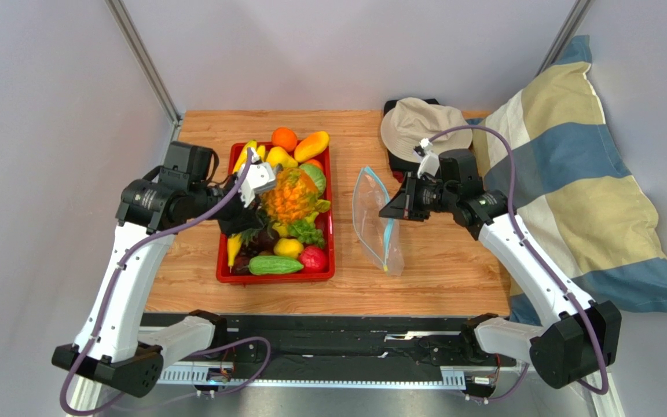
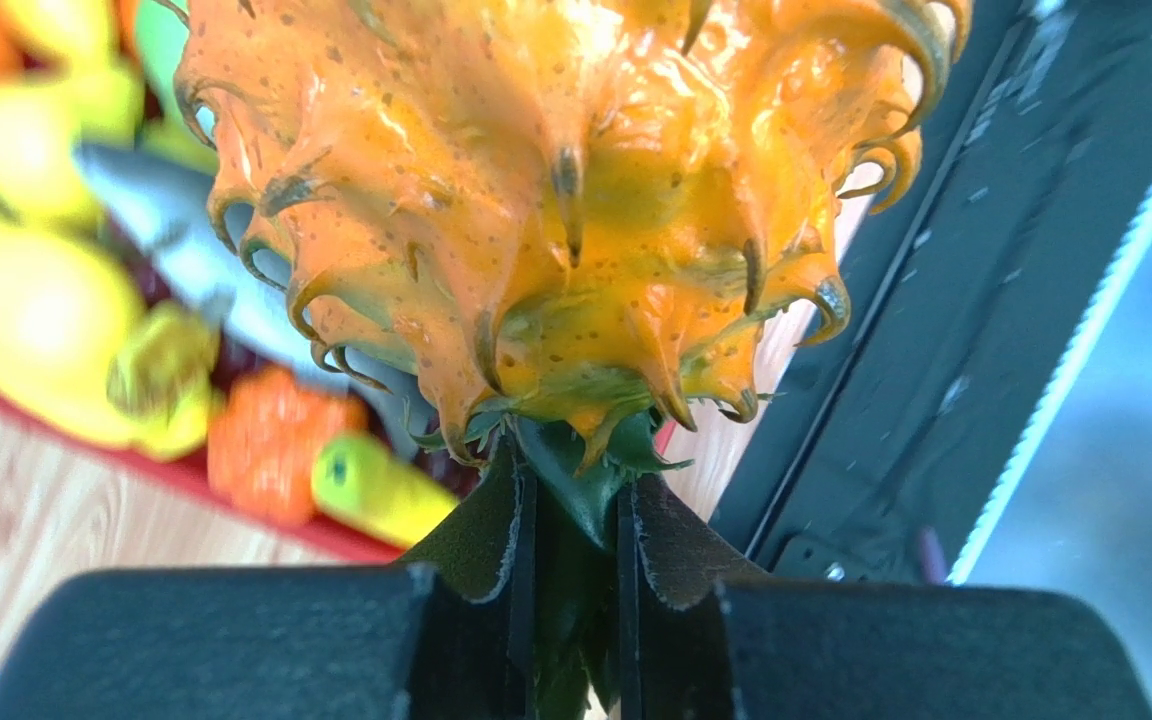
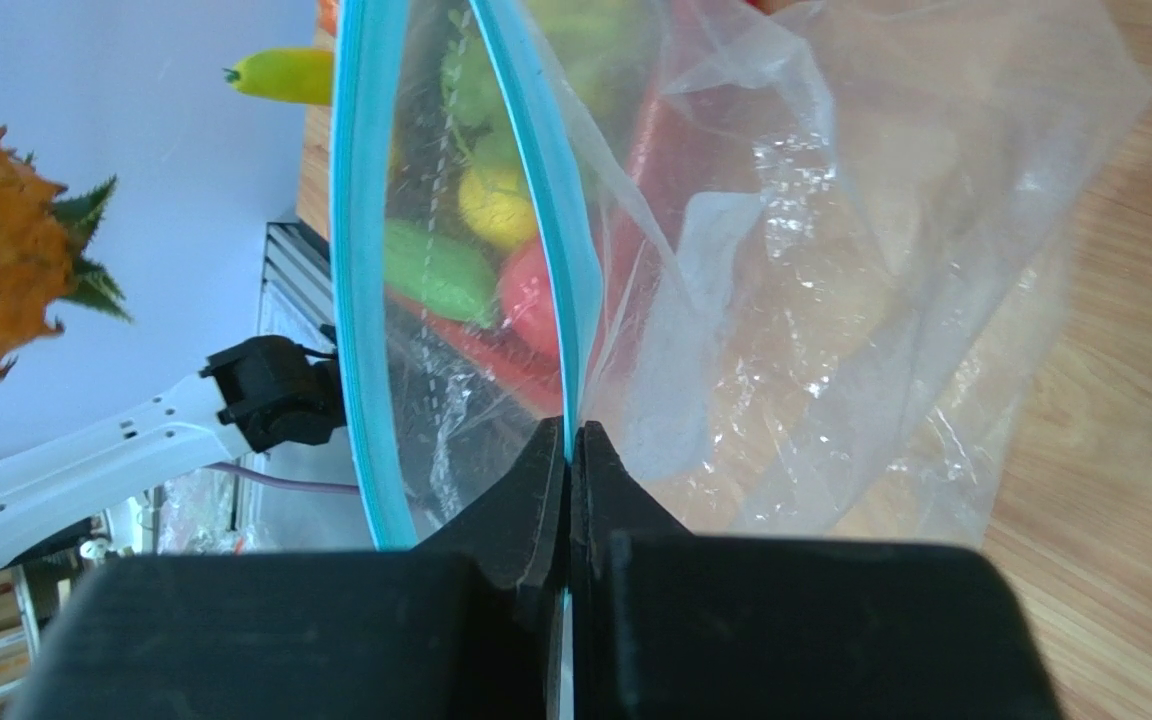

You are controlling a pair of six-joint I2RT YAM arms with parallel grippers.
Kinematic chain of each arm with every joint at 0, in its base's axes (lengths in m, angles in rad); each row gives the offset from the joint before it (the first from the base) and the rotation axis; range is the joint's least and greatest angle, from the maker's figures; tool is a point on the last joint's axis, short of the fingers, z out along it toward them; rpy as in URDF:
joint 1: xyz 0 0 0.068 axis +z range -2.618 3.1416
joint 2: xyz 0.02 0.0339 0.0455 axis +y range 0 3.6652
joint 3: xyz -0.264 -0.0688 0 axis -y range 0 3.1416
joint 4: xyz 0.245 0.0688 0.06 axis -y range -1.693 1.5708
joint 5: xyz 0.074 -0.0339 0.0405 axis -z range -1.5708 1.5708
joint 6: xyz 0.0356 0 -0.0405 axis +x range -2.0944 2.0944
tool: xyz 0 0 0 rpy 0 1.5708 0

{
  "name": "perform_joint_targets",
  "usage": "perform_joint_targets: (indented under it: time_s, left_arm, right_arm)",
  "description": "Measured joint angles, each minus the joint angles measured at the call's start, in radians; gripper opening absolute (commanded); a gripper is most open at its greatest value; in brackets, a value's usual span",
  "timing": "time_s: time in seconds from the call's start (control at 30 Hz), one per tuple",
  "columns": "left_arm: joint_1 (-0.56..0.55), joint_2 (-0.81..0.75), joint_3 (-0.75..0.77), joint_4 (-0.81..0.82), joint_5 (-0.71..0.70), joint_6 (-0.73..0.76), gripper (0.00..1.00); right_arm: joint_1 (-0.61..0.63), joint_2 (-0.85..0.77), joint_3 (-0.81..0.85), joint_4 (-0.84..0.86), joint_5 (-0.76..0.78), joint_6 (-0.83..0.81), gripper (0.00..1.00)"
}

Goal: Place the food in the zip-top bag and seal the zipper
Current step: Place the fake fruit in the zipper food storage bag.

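Note:
My left gripper [image 1: 254, 201] is shut on the green leaf crown of the orange toy pineapple [image 1: 291, 196], held above the red tray [image 1: 320, 273]; the wrist view shows the leaves between the fingers [image 2: 485, 548] and the spiky orange body [image 2: 567, 195] above. My right gripper [image 1: 391, 210] is shut on one blue-green zipper strip [image 3: 579, 270] of the clear zip-top bag [image 1: 372, 217], which stands open on the table. The bag's mouth gapes between the two strips in the right wrist view [image 3: 432, 225]. More toy food lies in the tray: cucumber [image 1: 274, 265], lemon [image 1: 288, 247], red fruit [image 1: 314, 258], grapes [image 1: 307, 233].
A beige hat [image 1: 417, 124] on a black object sits at the back right of the wooden table [image 1: 433, 278]. A striped pillow [image 1: 589, 191] lies off the right edge. An orange [image 1: 284, 138] and a mango [image 1: 311, 145] lie at the tray's far end.

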Motion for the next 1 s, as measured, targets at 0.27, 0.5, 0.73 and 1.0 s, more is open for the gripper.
perform_joint_targets:
  time_s: [0.27,0.5,0.73,1.0]
  left_arm:
    - [-0.213,0.132,0.2,0.011,0.074,-0.156,0.0]
    - [-0.36,0.247,0.218,0.09,0.11,-0.261,0.0]
    - [-0.379,0.334,0.139,0.127,0.076,-0.26,0.0]
    - [-0.352,0.331,-0.05,0.116,-0.004,-0.197,0.0]
  right_arm:
    - [0.064,0.04,0.03,0.122,0.004,0.109,0.0]
    - [0.14,0.094,0.026,0.185,0.019,0.131,0.0]
    - [0.142,0.106,0.026,0.196,0.031,0.127,0.0]
    - [0.142,0.1,0.025,0.176,0.047,0.089,0.0]
